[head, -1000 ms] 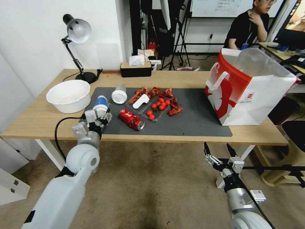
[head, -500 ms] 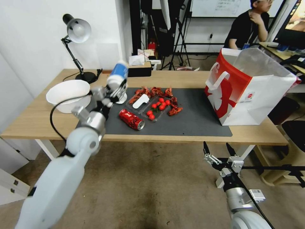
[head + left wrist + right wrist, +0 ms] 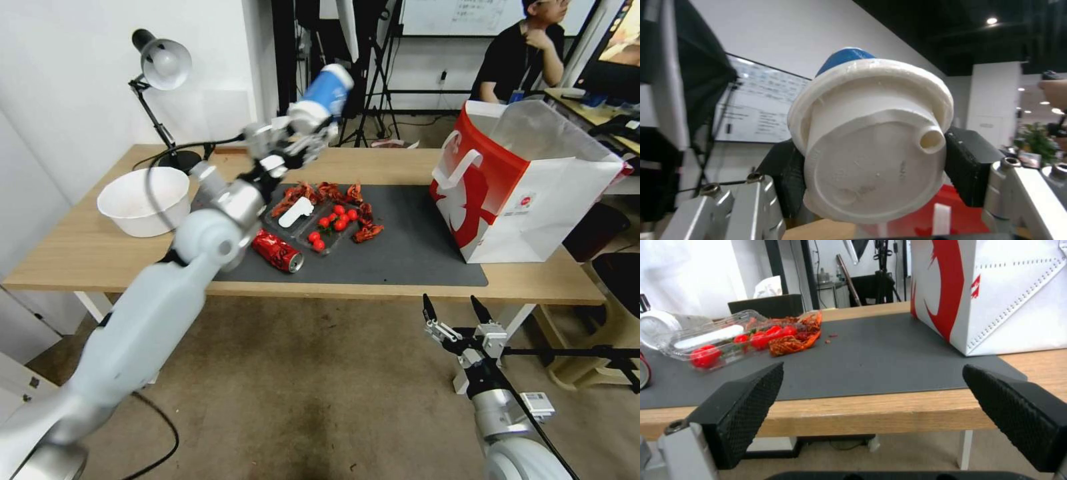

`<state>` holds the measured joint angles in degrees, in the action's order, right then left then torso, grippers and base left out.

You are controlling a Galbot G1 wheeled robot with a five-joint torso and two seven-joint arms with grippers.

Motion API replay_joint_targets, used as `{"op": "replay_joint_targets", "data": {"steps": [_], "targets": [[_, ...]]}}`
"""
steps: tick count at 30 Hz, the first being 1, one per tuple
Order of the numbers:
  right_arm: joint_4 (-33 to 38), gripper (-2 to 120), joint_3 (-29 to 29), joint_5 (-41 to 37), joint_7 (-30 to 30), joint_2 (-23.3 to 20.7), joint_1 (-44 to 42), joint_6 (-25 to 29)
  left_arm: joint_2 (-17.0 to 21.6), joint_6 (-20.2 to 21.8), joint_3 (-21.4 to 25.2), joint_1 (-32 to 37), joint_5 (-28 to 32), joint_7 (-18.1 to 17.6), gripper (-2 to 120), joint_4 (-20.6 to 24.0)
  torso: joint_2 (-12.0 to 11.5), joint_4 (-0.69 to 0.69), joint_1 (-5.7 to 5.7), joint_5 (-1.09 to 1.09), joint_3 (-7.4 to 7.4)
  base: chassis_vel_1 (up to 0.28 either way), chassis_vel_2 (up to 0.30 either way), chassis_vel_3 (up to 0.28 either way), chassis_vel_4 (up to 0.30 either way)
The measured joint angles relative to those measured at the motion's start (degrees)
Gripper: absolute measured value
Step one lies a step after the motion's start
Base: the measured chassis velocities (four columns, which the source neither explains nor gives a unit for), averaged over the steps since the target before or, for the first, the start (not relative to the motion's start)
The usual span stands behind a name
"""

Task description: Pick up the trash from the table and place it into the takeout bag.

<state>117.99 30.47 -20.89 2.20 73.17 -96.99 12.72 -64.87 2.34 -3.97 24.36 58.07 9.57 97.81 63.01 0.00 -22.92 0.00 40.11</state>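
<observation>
the left gripper is clamped on the blue cup, white lid facing its wrist, high above the table, well left of the takeout bag. the right gripper hangs wide open below the table's front edge. the red soda can lies on the mat.

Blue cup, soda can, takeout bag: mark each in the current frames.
blue cup [image 3: 328, 90], head view, on its blue side wall.
soda can [image 3: 276, 250], head view, middle of the crushed red body.
takeout bag [image 3: 557, 200], head view, on the white front panel.
</observation>
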Motion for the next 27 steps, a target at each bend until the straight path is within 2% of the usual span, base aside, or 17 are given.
{"op": "replay_joint_targets", "data": {"steps": [2,4,5,7,8,10,11,13,14,17,19,22,27], "targets": [[0.37,100,0.1,0.3,-0.04,0.56,-0.33,0.06,-2.64,0.21,-2.06,-2.99,-0.05,0.8,63,-2.59,0.0,0.0,0.0,0.02,0.0,0.0,0.0,0.0,0.0],[0.7,100,0.31,0.45,-0.1,0.91,-0.66,0.13,-4.55,-0.09,-4.59,-5.69,-0.12,3.42,63,-5.44,0.0,-0.01,0.0,0.01,0.0,0.0,0.0,0.0,0.0],[0.7,100,0.31,0.45,-0.1,0.91,-0.66,0.13,-4.55,-0.09,-4.59,-5.69,-0.12,3.42,63,-5.44,0.0,-0.01,0.0,0.01,0.0,0.0,0.0,0.0,0.0],[0.81,100,0.42,0.56,-0.17,0.94,-0.91,0.3,-5.57,-0.57,-7.06,-8.91,-0.15,8.86,63,-8.76,0.0,-0.02,0.0,0.01,0.0,0.0,0.0,0.0,0.0],[0.81,100,0.42,0.56,-0.17,0.94,-0.91,0.3,-5.57,-0.57,-7.06,-8.91,-0.15,8.86,63,-8.76,0.0,-0.02,0.0,0.01,0.0,0.0,0.0,0.0,0.0],[0.42,100,-0.2,0.57,-0.19,0.34,-0.37,0.29,-5.51,-0.63,-8.48,-11.62,-0.42,15.68,63,-11.55,0.01,0.0,0.01,0.0,0.0,0.0,0.0,0.0,0.0],[0.42,100,-0.2,0.57,-0.19,0.34,-0.37,0.29,-5.51,-0.63,-8.48,-11.62,-0.42,15.68,63,-11.55,0.01,0.0,0.01,0.0,0.0,0.0,0.0,0.0,0.0],[-0.24,100,-0.64,0.52,-0.23,-0.16,0.09,0.25,-5.73,-0.63,-9.77,-14.18,-0.84,20.47,63,-13.98,0.01,0.04,0.01,0.01,0.0,0.0,0.0,0.0,0.0],[-0.24,100,-0.64,0.52,-0.23,-0.16,0.09,0.25,-5.73,-0.63,-9.77,-14.18,-0.84,20.47,63,-13.98,0.01,0.04,0.01,0.01,0.0,0.0,0.0,0.0,0.0],[-0.64,100,-0.59,0.39,-0.31,-0.28,-0.04,0.31,-7.84,-0.6,-11.77,-18.2,-2.68,25.64,63,-18.46,0.01,0.0,0.01,0.01,0.0,0.0,0.0,0.0,0.0],[-0.64,100,-0.53,0.37,-0.32,-0.26,-0.11,0.34,-8.74,-0.6,-12.41,-19.37,-3.07,26.52,63,-19.89,0.01,0.0,0.01,0.0,-0.01,0.0,0.0,0.0,0.0],[-0.52,100,-0.41,0.34,-0.34,-0.07,-0.21,0.46,-11.67,-0.71,-14.35,-22.11,-4.4,28.41,63,-24.35,0.01,-0.01,0.01,0.01,0.0,0.0,0.0,0.0,0.0],[-0.29,100,-0.4,0.33,-0.41,0.18,-0.37,0.63,-15.27,-0.87,-16.77,-24.25,-6.22,28.83,63,-28.81,0.01,0.0,0.01,0.01,0.0,0.0,0.0,0.0,0.0]]}}
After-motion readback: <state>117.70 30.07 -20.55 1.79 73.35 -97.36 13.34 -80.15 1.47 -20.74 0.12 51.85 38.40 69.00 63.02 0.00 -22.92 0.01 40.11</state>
